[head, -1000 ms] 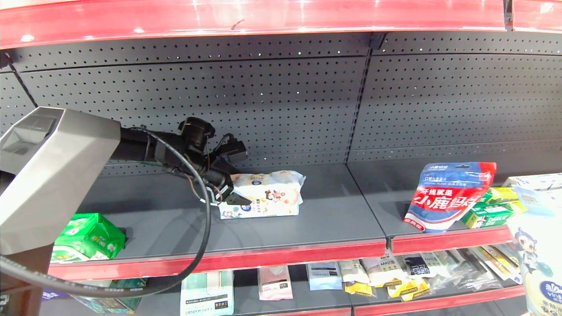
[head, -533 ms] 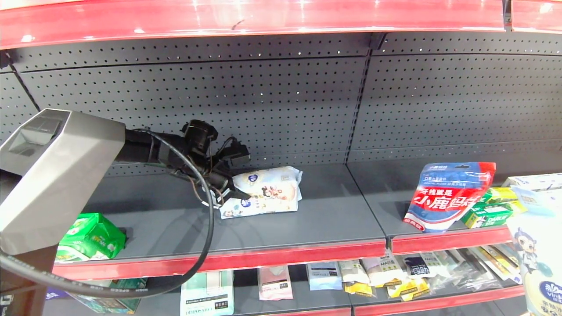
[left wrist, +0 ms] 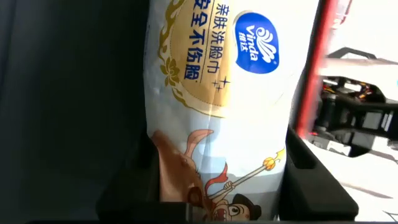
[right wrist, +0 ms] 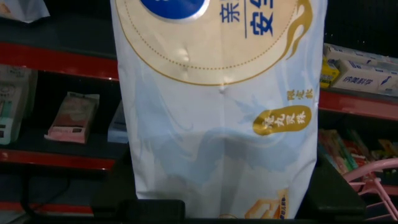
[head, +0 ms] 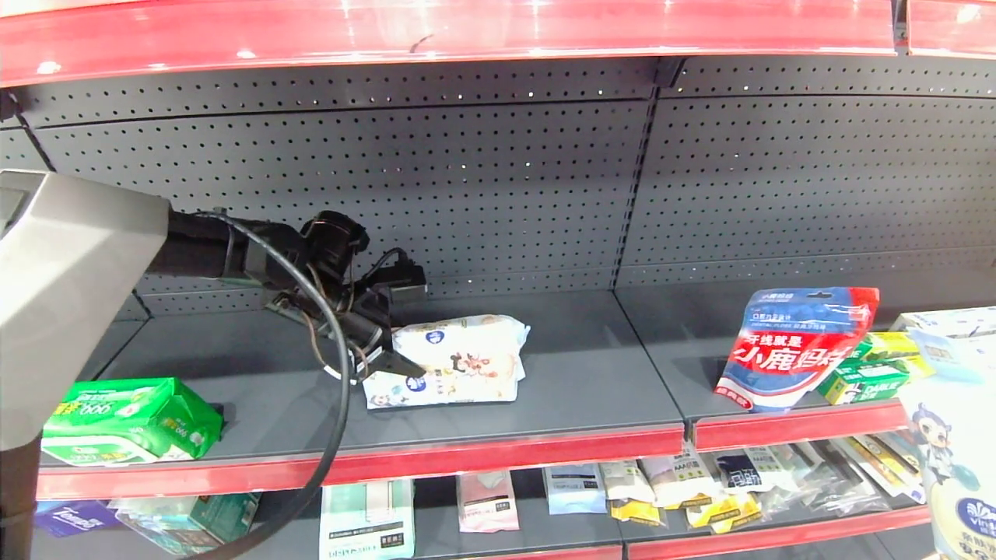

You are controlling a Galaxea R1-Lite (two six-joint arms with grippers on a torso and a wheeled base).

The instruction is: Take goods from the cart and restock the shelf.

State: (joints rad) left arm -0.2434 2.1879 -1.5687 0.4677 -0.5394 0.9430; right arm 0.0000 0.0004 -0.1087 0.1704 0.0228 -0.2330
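Shifted since a second ago: left gripper (head: pixel 395 351) and the pack (head: pixel 459 358) it holds, both carried toward my left and a little nearer the front edge of the shelf (head: pixel 591 365). The pack has also turned from a raised tilt to lying nearly flat. Status, left gripper: closed on the pack's near end, one finger across its printed face. Location, pack: middle bay of the shelf, low against the deck; whether it rests there or hangs just above, I cannot tell. Neighbours: green pack (head: pixel 132 416) well apart at the left end, more of it in sight now that my arm has drawn left; red pouch (head: pixel 794 346) well apart in the right bay, unmoved. Status, right gripper (right wrist: pixel 224 194): closed on a second pack (right wrist: pixel 217 112), held off the shelf at my right. Assessment: placement of the first item is still under way, repositioning and then release being what remains; the second item then awaits its slot.
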